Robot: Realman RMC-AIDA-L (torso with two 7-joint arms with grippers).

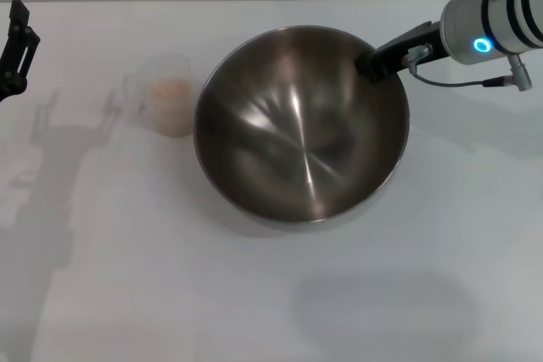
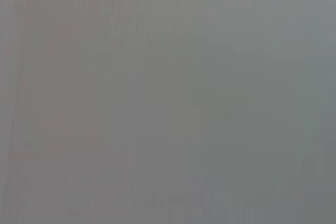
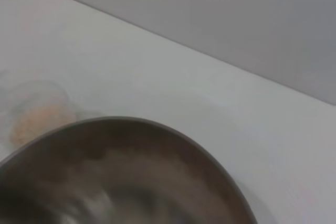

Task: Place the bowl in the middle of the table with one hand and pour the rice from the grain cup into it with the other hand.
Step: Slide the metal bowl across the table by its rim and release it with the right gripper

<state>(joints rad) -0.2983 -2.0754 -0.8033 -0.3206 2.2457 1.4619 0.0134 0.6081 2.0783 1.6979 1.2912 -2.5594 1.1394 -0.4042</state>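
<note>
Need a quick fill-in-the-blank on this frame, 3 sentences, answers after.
1. The right gripper is at the rim of the ____.
2. The rice is in the ____, not in the bowl.
3. The grain cup stands on the bowl's ____ side, by the robot's sides.

Missing words: bowl; grain cup; left
</note>
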